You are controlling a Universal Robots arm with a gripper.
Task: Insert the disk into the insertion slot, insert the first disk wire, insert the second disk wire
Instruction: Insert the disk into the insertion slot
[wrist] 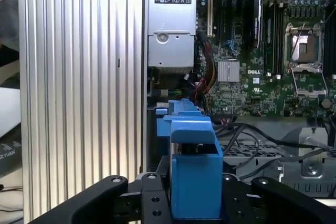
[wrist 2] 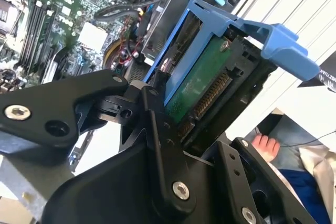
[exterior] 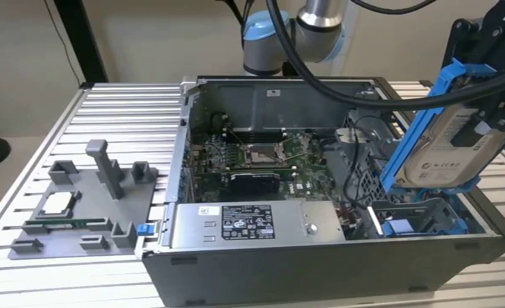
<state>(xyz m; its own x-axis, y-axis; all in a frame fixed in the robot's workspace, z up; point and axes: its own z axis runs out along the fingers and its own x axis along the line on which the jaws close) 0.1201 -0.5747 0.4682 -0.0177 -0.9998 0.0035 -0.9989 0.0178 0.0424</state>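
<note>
The disk [exterior: 453, 151], in its blue carrier frame [exterior: 406, 144], hangs in the air in the exterior view, tilted steeply with its label face towards the camera. The gripper [exterior: 485, 112] pinches it from above, jaws closed on the frame's sides. Its lower edge is just above the insertion slot [exterior: 419, 218], the grey bay with blue clips in the corner of the open computer case [exterior: 321, 269] on the exterior view's right. The bay mouth looks unobstructed from above, hemmed by the case wall on one side and the power-supply box [exterior: 252, 224] on the other; black cables [exterior: 355, 138] loop close behind it. The motherboard [exterior: 261, 163] lies deeper in the case. Well apart on the exterior view's left, a grey fixture plate [exterior: 81, 205] lies on the ribbed table [exterior: 132, 115].

The second wrist view gives the disk's [wrist 2: 202, 85] other face: a green circuit board with a connector strip along the near edge. The black fingers [wrist 2: 157, 124] press the blue frame [wrist 2: 273, 40] from both sides, and the frame's handle juts past the drive. The motherboard [wrist 2: 52, 24] spreads beyond, and a person's hand [wrist 2: 265, 148] is visible past the gripper.

The first wrist view looks along the blue frame [wrist: 191, 171] edge-on, clamped between fingers [wrist: 152, 198] on either side. The frame sits close beside the case's edge, where the ribbed table [wrist: 79, 77] begins; ahead lie the power-supply box [wrist: 170, 19], the processor socket [wrist: 304, 45] and loose cables [wrist: 252, 135] over grey perforated metal.
</note>
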